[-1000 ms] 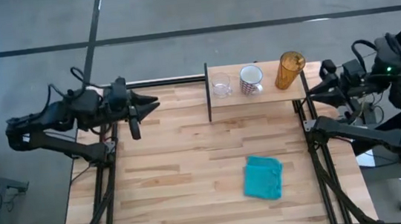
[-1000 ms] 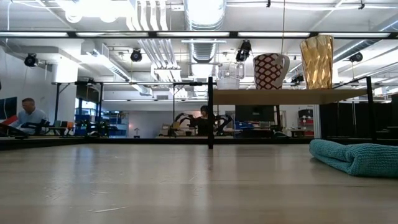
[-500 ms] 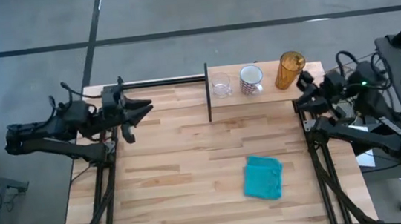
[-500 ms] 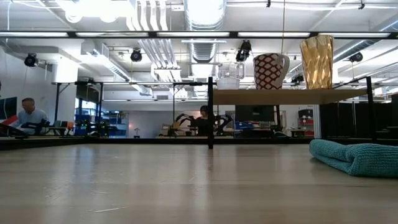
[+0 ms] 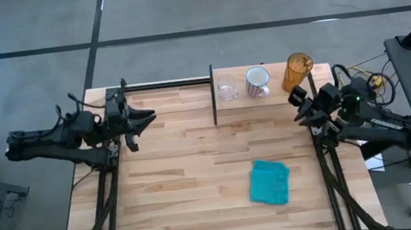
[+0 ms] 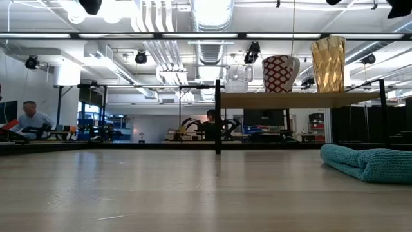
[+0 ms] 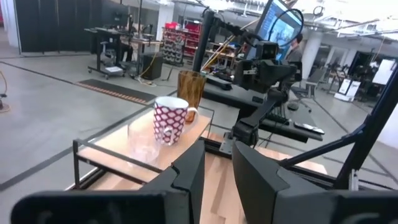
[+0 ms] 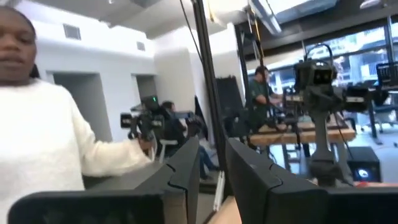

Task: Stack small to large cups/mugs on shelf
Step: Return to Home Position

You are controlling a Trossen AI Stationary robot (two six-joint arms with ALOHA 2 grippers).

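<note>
— Three cups upright in a row on the shelf [image 5: 265, 99], none touching: clear glass cup [image 5: 226, 89] at the end by the black post, red-patterned white mug [image 5: 257, 82] in the middle, amber tumbler [image 5: 297, 72] at the other end.
— And the grippers?
— Left gripper [image 5: 148, 115] over the left edge of the table [image 5: 196, 169], fingers drawn close, only a slit between, holding nothing. Right gripper [image 5: 295, 108] just beside the shelf's tumbler end, likewise narrow, holding nothing.
— Anything else?
— A teal cloth [image 5: 269, 182], folded, on the table, well apart from the shelf.
</note>
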